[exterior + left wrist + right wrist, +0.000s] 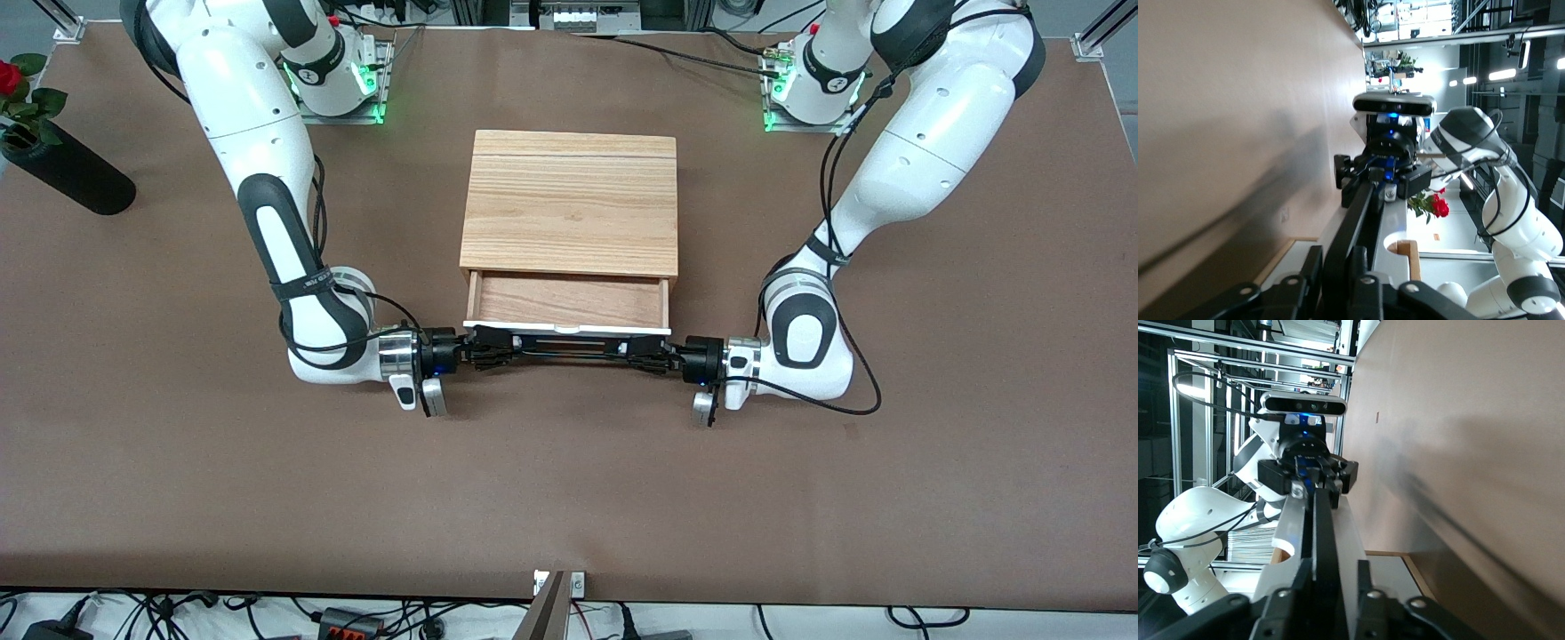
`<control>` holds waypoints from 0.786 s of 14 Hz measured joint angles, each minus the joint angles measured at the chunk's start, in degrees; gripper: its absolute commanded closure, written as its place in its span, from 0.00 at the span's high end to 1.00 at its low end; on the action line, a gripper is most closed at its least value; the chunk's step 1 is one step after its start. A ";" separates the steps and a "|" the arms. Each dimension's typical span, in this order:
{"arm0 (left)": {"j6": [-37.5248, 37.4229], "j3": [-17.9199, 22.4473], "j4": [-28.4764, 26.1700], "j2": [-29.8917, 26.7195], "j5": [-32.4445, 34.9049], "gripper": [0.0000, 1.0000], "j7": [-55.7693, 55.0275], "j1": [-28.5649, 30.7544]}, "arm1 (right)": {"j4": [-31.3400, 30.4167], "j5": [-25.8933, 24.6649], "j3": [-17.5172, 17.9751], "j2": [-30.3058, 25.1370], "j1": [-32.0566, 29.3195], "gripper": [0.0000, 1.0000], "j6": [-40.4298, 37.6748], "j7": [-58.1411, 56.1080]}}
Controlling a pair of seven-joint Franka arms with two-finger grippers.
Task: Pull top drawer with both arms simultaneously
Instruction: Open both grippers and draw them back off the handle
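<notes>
1. Top drawer (569,302) stands partly pulled out of the wooden cabinet (569,200) at mid-counter (569,498), its handle (569,347) nearest the front camera.
2. Left gripper (647,354) fingers are clamped on the handle's end toward the left arm.
3. Right gripper (489,348) fingers are opening around the handle's end toward the right arm.

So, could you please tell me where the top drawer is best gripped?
Grip the top drawer by the long black bar handle on its white front, one hand near each end, coming in along the bar. The left hand is closed on it that way; the right hand is opening around it.
</notes>
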 measured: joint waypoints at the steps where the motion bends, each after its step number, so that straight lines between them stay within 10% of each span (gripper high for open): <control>1: 0.75 0.49 0.74 0.20 0.00 1.00 -0.12 0.19 | -0.01 0.01 0.01 0.13 0.12 1.00 0.62 -0.07; 11: 1.25 1.13 8.41 0.68 13.77 1.00 -5.98 1.06 | 0.76 -0.65 -0.77 -4.55 -0.46 1.00 0.90 1.01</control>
